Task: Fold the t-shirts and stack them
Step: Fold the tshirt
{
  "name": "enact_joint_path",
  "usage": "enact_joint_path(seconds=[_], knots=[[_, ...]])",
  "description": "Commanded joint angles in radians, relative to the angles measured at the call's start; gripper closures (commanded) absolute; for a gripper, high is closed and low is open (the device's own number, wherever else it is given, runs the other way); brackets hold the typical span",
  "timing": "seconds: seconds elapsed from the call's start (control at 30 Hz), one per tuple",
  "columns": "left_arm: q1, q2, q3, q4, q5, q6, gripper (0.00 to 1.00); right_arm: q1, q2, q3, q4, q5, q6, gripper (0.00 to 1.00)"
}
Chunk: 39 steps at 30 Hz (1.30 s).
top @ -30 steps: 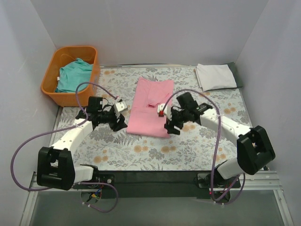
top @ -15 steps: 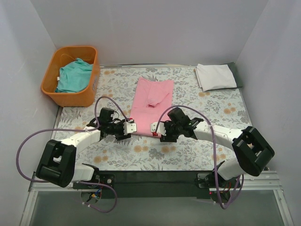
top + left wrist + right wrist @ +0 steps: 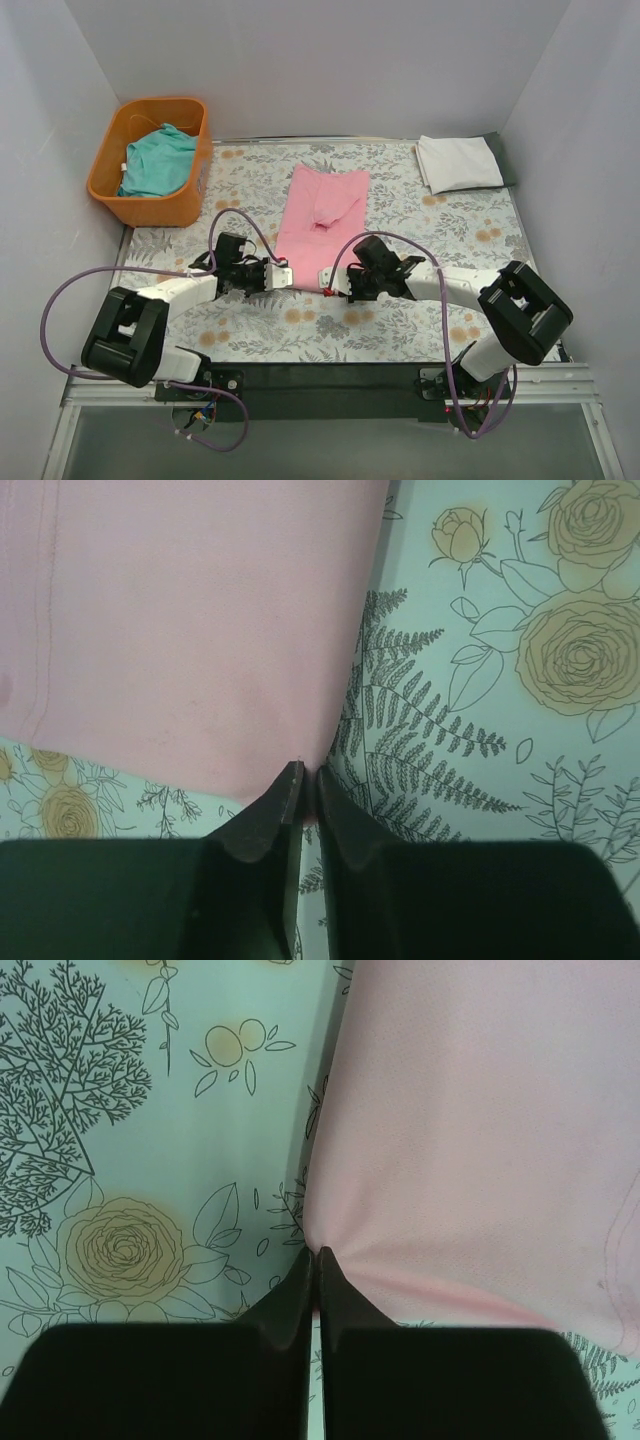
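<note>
Pink t-shirt (image 3: 316, 205): smooth cloth, long rectangle, near corners pinched.

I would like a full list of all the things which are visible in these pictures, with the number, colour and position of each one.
pink cloth t-shirt: one, pink, folded to a long strip, flat in the middle of the table.
white cloth t-shirt: one, white, folded, far right corner.
teal cloth t-shirt: one, teal, crumpled inside the basket.
orange plastic basket: one, orange, far left corner.
dark cloth: one, dark grey, showing from under the white t-shirt's right edge.
floral-patterned table cloth: one, pale with flowers, covering the table.
purple cables: one looping along each arm.
left gripper: one, black, shut on the pink t-shirt's near left corner.
right gripper: one, black, shut on its near right corner.
</note>
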<state>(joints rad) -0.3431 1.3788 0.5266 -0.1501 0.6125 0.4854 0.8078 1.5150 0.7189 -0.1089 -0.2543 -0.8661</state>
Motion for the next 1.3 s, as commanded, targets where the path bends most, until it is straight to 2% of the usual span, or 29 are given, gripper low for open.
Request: enact_joint_path(seconds=[0.0, 0.17, 0.3, 0.37, 0.5, 0.6, 0.67, 0.83, 1.07, 1.17, 1.27], knots=[[-0.007, -0.067, 0.015, -0.078, 0.035, 0.019, 0.92, 0.004, -0.031, -0.016, -0.060, 0.009, 0.029, 0.99], [-0.014, -0.191, 0.101, -0.282, 0.111, -0.016, 0.98, 0.004, -0.176, 0.025, -0.248, -0.063, 0.073, 0.99], [-0.017, -0.289, 0.150, -0.533, 0.203, 0.007, 1.00, 0.005, -0.318, 0.030, -0.346, -0.149, 0.113, 0.99], [-0.019, -0.339, 0.170, -0.671, 0.233, 0.025, 1.00, 0.007, -0.351, 0.039, -0.388, -0.161, 0.122, 0.99], [-0.017, -0.457, 0.228, -0.856, 0.268, 0.055, 1.00, 0.005, -0.447, 0.074, -0.468, -0.166, 0.134, 0.99], [-0.017, -0.478, 0.297, -0.957, 0.276, 0.042, 1.00, 0.007, -0.507, 0.099, -0.492, -0.149, 0.145, 0.99], [-0.017, -0.485, 0.320, -0.979, 0.279, 0.010, 1.00, 0.007, -0.518, 0.122, -0.514, -0.140, 0.138, 0.99], [-0.007, -0.448, 0.334, -0.912, 0.236, -0.047, 1.00, 0.004, -0.477, 0.172, -0.519, -0.112, 0.090, 0.99], [0.139, -0.267, 0.447, -0.850, 0.305, -0.027, 1.00, -0.085, -0.342, 0.284, -0.512, -0.143, -0.004, 0.99], [0.161, -0.183, 0.510, -0.841, 0.325, -0.001, 1.00, -0.134, -0.282, 0.338, -0.512, -0.190, -0.046, 0.99], [0.177, -0.092, 0.564, -0.792, 0.332, -0.039, 1.00, -0.185, -0.193, 0.396, -0.512, -0.233, -0.094, 0.99]])
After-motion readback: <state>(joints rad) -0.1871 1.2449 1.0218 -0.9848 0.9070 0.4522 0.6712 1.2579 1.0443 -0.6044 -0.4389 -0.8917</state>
